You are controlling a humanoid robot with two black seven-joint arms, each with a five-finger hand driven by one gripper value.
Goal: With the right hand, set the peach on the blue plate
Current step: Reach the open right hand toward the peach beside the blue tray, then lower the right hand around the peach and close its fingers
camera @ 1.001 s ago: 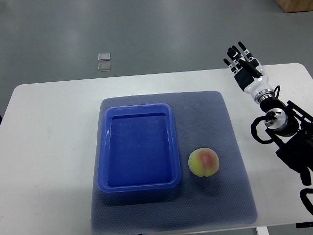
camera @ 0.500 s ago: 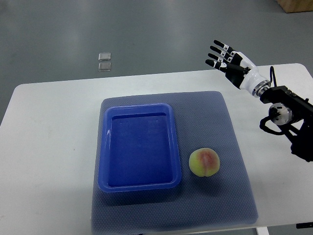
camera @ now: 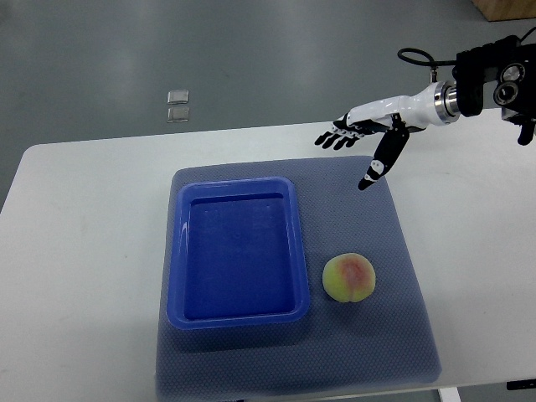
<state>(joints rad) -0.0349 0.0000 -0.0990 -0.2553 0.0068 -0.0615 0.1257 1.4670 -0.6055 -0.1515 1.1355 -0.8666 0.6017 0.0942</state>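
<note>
Top view: right hand (camera: pixel 362 132) spread above mat's (camera: pixel 394 251) far edge, peach (camera: pixel 349 277) well apart

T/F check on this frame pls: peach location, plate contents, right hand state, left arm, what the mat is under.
1. The peach lies on the grey mat, right of the blue plate. True.
2. The blue plate already holds the peach. False: nothing lies in the plate; the peach sits beside it, off its right rim.
3. The right hand has its fingers spread and holds nothing. True.
4. The right hand is touching the peach. False: it hovers near the mat's far right corner, well away from the peach.
5. The left arm is reaching over the plate. False: no left arm shows in the top view.
6. The mat lies under both plate and peach. True.
</note>
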